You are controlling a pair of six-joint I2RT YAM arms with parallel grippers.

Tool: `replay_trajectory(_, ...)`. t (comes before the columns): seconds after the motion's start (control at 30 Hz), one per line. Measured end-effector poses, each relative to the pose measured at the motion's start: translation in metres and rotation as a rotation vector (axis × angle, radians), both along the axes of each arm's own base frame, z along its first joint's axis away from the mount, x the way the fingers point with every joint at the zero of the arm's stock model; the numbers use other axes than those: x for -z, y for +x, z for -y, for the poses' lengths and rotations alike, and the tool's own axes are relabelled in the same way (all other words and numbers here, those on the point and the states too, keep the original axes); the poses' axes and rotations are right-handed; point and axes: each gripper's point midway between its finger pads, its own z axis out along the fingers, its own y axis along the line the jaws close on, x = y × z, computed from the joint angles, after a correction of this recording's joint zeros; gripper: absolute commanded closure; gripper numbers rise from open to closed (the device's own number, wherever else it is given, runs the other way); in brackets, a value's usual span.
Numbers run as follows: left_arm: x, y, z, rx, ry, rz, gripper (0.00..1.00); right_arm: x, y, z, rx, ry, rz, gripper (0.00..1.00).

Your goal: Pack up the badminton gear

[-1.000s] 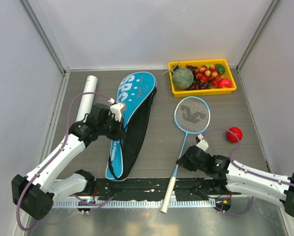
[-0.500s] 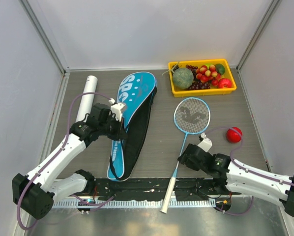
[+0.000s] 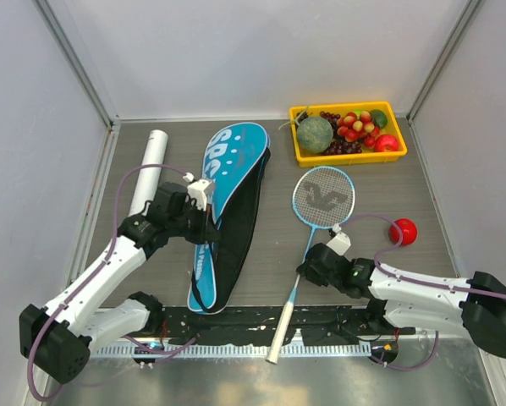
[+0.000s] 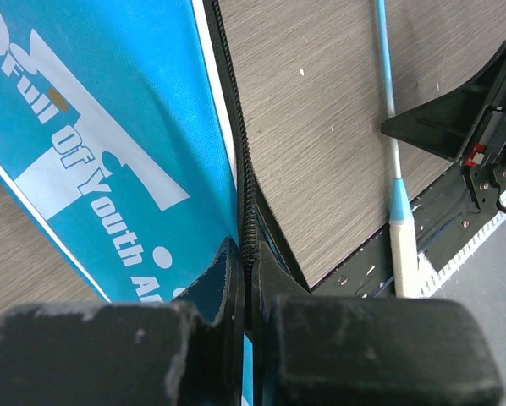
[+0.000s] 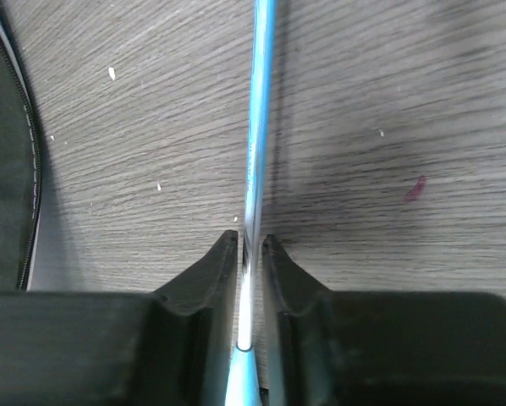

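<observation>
The right gripper (image 5: 249, 245) apparently clamped the racket (image 5: 257, 127) shaft — light, thin, springy; a hold nearer the handle (image 3: 280, 331) looked steadier. The left gripper (image 4: 246, 271) pinched the limp bag (image 4: 92, 127) edge — fully closed.

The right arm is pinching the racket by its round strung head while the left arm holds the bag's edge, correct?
No: the right gripper pinches the racket by its thin blue shaft, not its head, as the right wrist view shows. The left gripper does hold the bag by its edge.

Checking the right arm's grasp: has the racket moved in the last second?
Yes. The racket has slid slightly left, away from the yellow tray and toward the bag, shaft between the right gripper's fingers.
</observation>
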Motion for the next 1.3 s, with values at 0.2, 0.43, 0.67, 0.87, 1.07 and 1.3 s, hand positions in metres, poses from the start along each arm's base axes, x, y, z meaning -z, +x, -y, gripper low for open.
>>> replay_trajectory(0.2, -0.007, 0.0, 0.005, -0.004, -0.054, 0.028, 1.0, -0.001, 0.0, -0.003, -0.019, 0.005, 0.009, 0.95)
replay_trajectory(0.43, 0.002, -0.004, 0.01, -0.019, -0.097, -0.005, 1.0, -0.011, -0.03, 0.002, -0.167, -0.022, 0.024, 0.94)
replay_trajectory(0.67, 0.006, -0.001, 0.017, -0.01, -0.128, -0.023, 1.0, -0.025, -0.054, -0.008, -0.283, 0.01, 0.028, 0.94)
replay_trajectory(0.87, 0.011, 0.003, 0.02, -0.009, -0.125, -0.031, 1.0, -0.043, -0.059, -0.02, -0.319, 0.036, 0.054, 0.95)
replay_trajectory(1.07, 0.019, 0.007, 0.019, -0.023, -0.104, -0.043, 1.0, -0.054, -0.061, -0.025, -0.335, 0.022, 0.098, 0.95)
replay_trajectory(1.3, 0.032, 0.007, 0.021, -0.018, -0.085, -0.092, 1.0, -0.055, -0.058, -0.011, -0.329, -0.019, 0.123, 0.95)
